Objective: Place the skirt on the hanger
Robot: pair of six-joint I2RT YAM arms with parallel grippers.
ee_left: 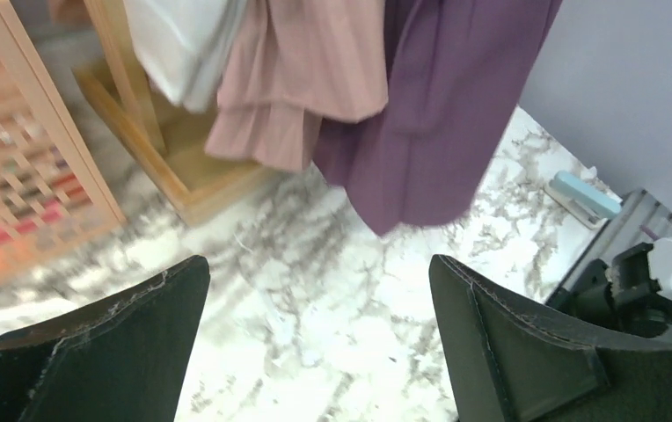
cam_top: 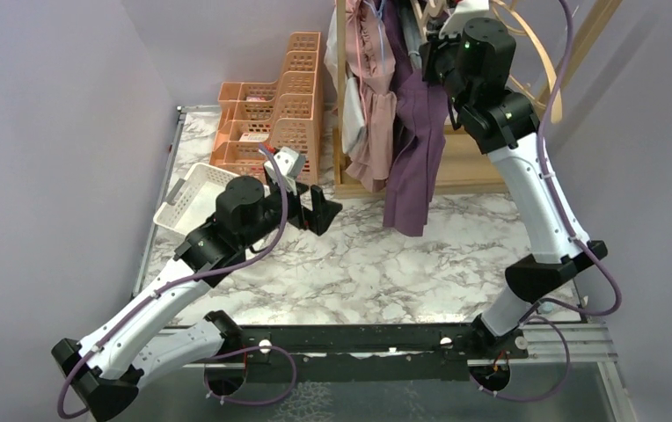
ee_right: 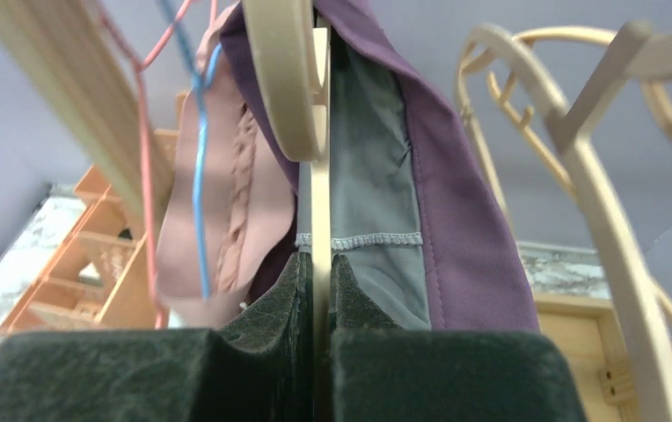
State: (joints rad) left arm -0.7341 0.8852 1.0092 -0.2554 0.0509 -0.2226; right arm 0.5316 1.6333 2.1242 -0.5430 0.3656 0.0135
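**Top view:** purple skirt (cam_top: 413, 149) hangs at the rack, and the left fingers (cam_top: 322, 211) hover over the counter (cam_top: 385, 264).
**Left wrist:** fingers apart, empty.
**Right wrist:** right fingers (ee_right: 262, 352) are clamped on the hanger (ee_right: 287, 88), with the skirt draped over it. Best held level, lest the fabric slide.

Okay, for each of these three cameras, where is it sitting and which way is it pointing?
Top external: above and behind the bases, looking down the marble table toward the clothes rack; left arm and right arm show.
Left wrist: low over the table, facing the rack; the open left gripper frames it.
Right wrist: up at the rack, looking upward; right gripper shut on the hanger.
Shared: all three show the purple skirt.
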